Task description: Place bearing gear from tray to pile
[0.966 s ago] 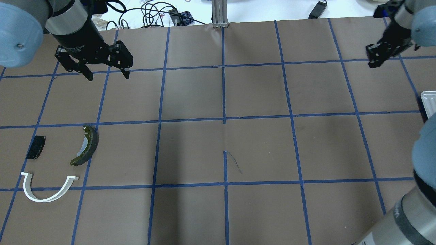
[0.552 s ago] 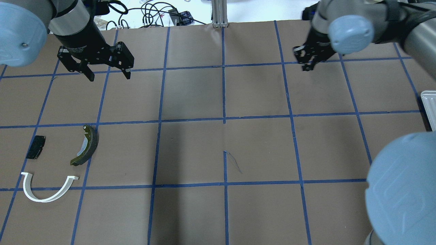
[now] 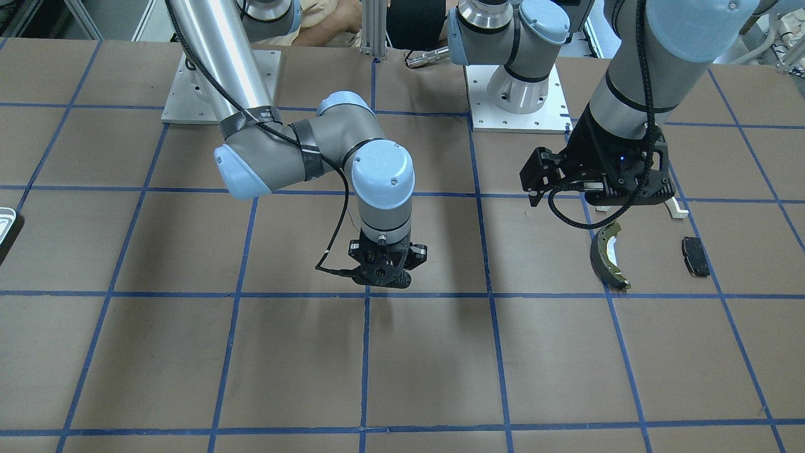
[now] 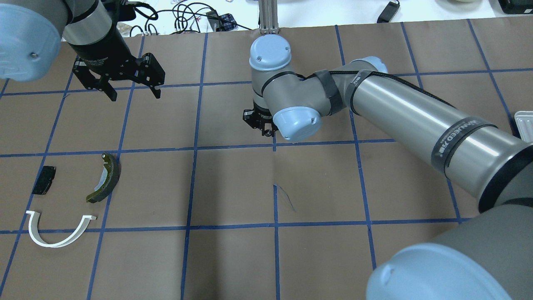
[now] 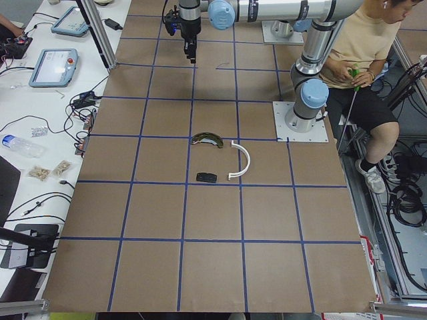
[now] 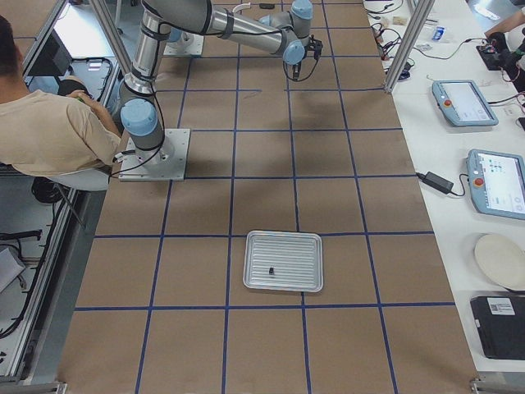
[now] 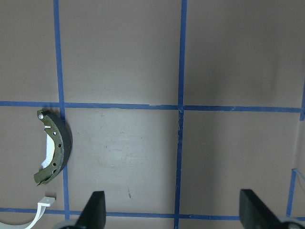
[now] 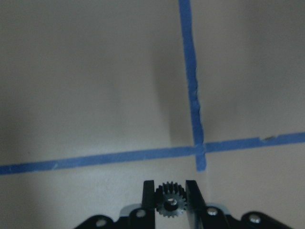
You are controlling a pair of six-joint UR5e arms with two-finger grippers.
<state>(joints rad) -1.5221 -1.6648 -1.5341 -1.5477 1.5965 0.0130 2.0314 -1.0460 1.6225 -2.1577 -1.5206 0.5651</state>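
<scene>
Brown paper with a blue tape grid covers the table, pretty plain setup. The gear is out of the tray and pinched in the right gripper. The jaws are clamped across its toothed rim, and it hangs over mid-table near a tape crossing, well apart from both the tray and the pile.

My guess on handling: it's tiny, stiff metal and weighs next to nothing, so crushing isn't a worry. Slipping or twisting in the grip is. The teeth give the fingers some bite, so holding it across the rim looks right. I'd let go low and flat, or it'll likely roll off on its edge.

The pile is a shoe, a white arc and a pad, all lying apart with gaps between them. The left gripper hovers just beyond the pile with its jaws wide apart, and it's the one thing close to the route. There's also a dark speck in the tray, too small to say what it is.
</scene>
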